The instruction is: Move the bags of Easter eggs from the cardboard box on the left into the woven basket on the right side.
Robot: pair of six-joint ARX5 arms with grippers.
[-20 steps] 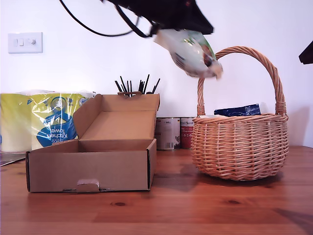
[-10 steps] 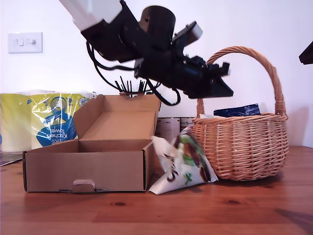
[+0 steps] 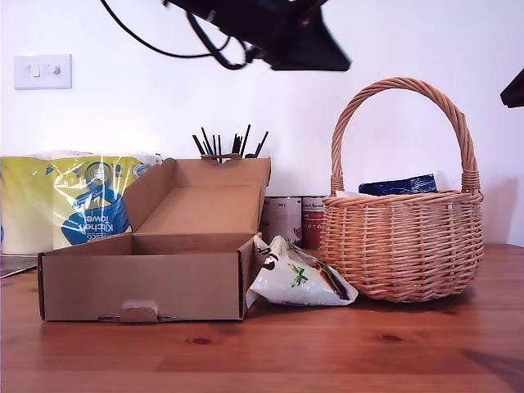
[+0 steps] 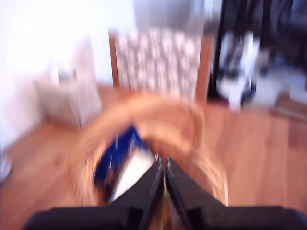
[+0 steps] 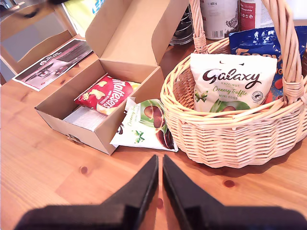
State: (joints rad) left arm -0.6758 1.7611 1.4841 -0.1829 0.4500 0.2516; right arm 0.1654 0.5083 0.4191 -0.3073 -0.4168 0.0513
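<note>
My first hand [image 4: 164, 165]: jaws pinched to a thin slit, nothing seen btwn them, tho the first wrist view is badly smeared. It looks down on the basket [image 4: 144, 139], w/ blue and white showing inside. My second hand [image 5: 159, 163]: jaws likewise almost touching, empty, hanging above bare counter [image 5: 57, 177] near the basket's wall.

Just beyond it a white-green bag [image 5: 146, 125] lies flat on the counter, wedged btwn box [image 5: 103, 132] and basket, touching the box corner and close to the wicker. In the exterior view it sits low in the gap, leaning on the box side [image 3: 296, 282]. A red bag [image 5: 108, 93] is in the box, w/ something pale beside it, can't tell what. A Galaxy bag [image 5: 232, 81] and a blue bag [image 5: 261, 43] already sit in the basket. So I judge the job approx half done, one stray to recover.

Step in hand, as I read it: fetch the stray bag. To do it well:
- open wide before descending; the pouch is flat and slick, so pinch a raised edge or crimped end, not the middle
- come in along the gap, so jaws don't snag box wall or wicker
- lift high enough to pass the rim, stay clear of the handle [image 3: 401, 82]
- let go only once well inside, low over the other bags

Risk: thin foil slipping from a shallow pinch
</note>
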